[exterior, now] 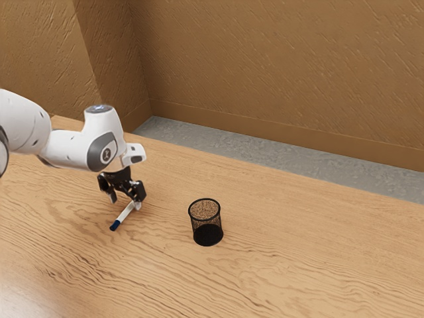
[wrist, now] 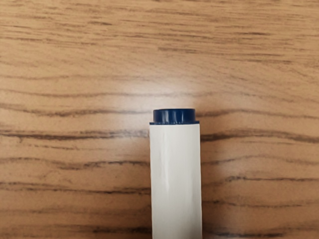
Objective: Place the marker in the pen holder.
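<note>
We want to pick up the marker (exterior: pixel 124 215). It seems to lie flat on the surface (exterior: pixel 278 265), near the pen holder (exterior: pixel 207 235), on the exterior view's left side of it. Our end effector (exterior: pixel 126 203) is on that same side of the pen holder, low over the marker's white end. It is spread apart and has nothing clamped in it. We cannot tell if one side of it touches the marker. We should line up so the marker sits in the middle, go down slowly, then squeeze both sides at once. If we are crooked, the marker may roll or get pushed. A firm grip should help us tip it up over the pen holder later.
</note>
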You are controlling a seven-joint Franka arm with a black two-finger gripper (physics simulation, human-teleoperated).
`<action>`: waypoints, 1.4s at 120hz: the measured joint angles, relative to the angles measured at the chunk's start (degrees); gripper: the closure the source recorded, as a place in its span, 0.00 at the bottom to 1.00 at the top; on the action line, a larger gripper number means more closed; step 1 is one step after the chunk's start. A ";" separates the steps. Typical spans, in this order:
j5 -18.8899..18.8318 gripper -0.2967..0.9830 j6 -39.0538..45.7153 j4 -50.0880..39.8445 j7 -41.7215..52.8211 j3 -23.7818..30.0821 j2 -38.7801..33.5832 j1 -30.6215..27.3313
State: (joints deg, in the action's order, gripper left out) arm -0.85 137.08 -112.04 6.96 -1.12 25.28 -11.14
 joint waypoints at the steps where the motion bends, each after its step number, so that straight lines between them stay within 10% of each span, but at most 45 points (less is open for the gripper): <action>1: 0.00 0.25 0.01 0.09 -0.02 0.00 0.06 0.00; 111: 0.03 0.76 0.39 2.42 -1.56 0.06 2.08 0.16; 168: -1.54 0.85 0.61 2.41 -5.02 0.03 0.38 0.28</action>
State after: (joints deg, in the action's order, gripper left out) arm -2.39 137.70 -109.63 1.94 -1.09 25.65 -10.87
